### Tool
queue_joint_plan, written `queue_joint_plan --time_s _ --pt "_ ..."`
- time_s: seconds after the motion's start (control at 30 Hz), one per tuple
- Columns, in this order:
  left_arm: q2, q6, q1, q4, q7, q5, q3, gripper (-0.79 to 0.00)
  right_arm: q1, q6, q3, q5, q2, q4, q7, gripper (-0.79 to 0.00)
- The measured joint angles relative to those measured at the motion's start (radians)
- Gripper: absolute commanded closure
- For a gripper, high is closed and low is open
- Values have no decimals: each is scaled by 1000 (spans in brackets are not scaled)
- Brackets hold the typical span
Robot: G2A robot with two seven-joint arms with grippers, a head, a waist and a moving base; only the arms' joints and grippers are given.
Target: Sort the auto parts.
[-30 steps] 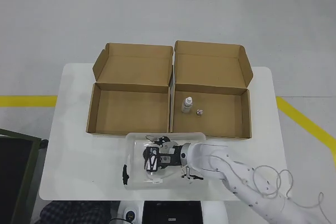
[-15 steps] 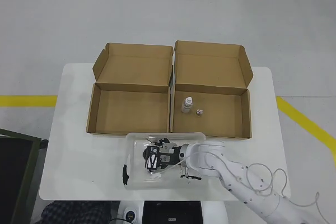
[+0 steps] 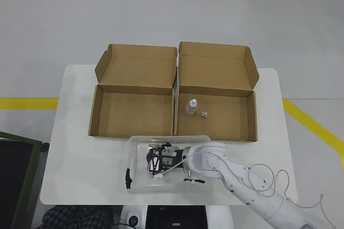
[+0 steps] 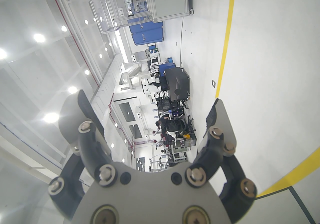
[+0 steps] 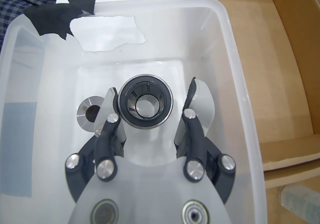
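Note:
A black-and-steel linear bearing (image 5: 145,102) stands on end on the floor of the clear plastic bin (image 5: 225,22). My right gripper (image 5: 153,85) is open around it: one fingertip (image 5: 111,100) touches its side, the other (image 5: 197,95) stands a little apart. Just outside that touching finger lies a silver bushing (image 5: 88,113). From above, the right gripper (image 3: 155,160) sits low inside the bin (image 3: 135,140) at the table's front. My left gripper (image 4: 150,100) is open, holds nothing and points off into the room.
Two open cardboard boxes stand behind the bin: the left one (image 3: 132,111) is bare, the right one (image 3: 229,117) holds a small bottle (image 3: 191,106) and a small metal part (image 3: 204,114). A torn black scrap (image 5: 57,16) hangs on the bin's rim.
My right gripper has shifted slightly left inside the bin and the arm behind it has swung in closer. The boxes and their contents have not moved.

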Motion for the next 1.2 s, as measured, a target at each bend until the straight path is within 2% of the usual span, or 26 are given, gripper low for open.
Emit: queue_joint_plan --time_s 0.33,0.6,0.67,0.73,0.87,0.9,1.2 --pt "0 0 0 0 0 0 0 -785 25 -20 -15 28 -18 47 -5 -425" --pt "0 0 0 0 0 0 0 -785 38 -31 -27 40 -30 84 -16 -366" --pt "0 0 0 0 0 0 0 -785 40 -36 -28 45 -33 91 -19 -336" --pt "0 0 0 0 0 0 0 -785 42 -42 -27 50 -35 96 -25 -271" --pt "0 0 0 0 0 0 0 -785 43 -56 -24 63 -37 101 -38 -80" --pt "0 0 0 0 0 0 0 -785 43 -59 -23 65 -38 101 -41 0" --pt "0 0 0 0 0 0 0 -785 33 -95 4 102 -36 88 -84 0"
